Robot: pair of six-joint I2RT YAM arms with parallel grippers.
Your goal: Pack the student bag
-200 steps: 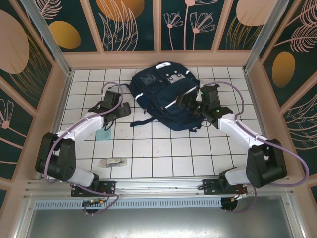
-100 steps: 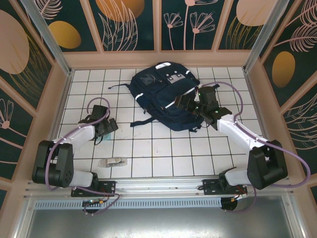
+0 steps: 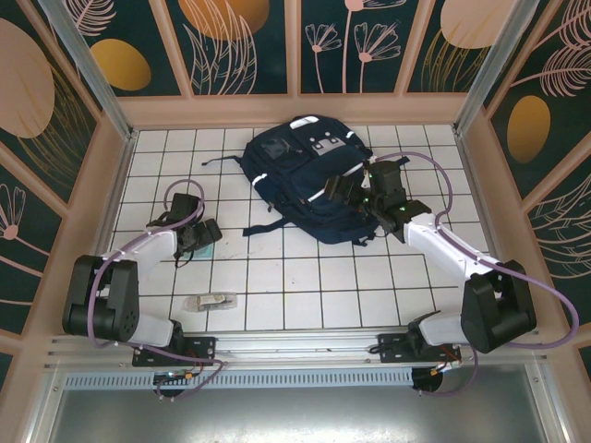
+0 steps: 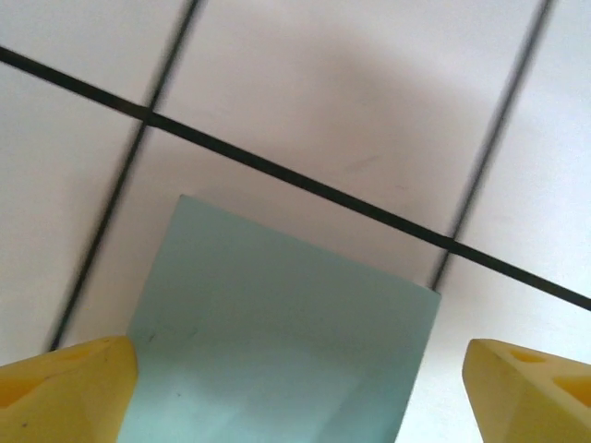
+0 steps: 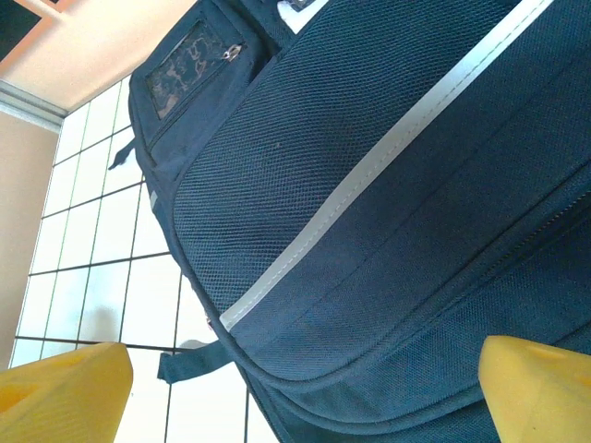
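Right gripper [image 5: 300,392], jaws spread | student bag [image 5: 369,185] directly ahead, close (nearer arm) | left gripper [image 4: 295,388] spread over pale sheet [image 4: 277,341]

The top camera looks down on the whole desk [image 3: 305,277] from the near side. The left wrist camera sits very close over a pale sheet [image 4: 277,351]. The right wrist camera closely faces the backpack [image 5: 369,185], which the top view shares.

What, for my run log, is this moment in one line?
left gripper open over teal sheet | right gripper open at student bag
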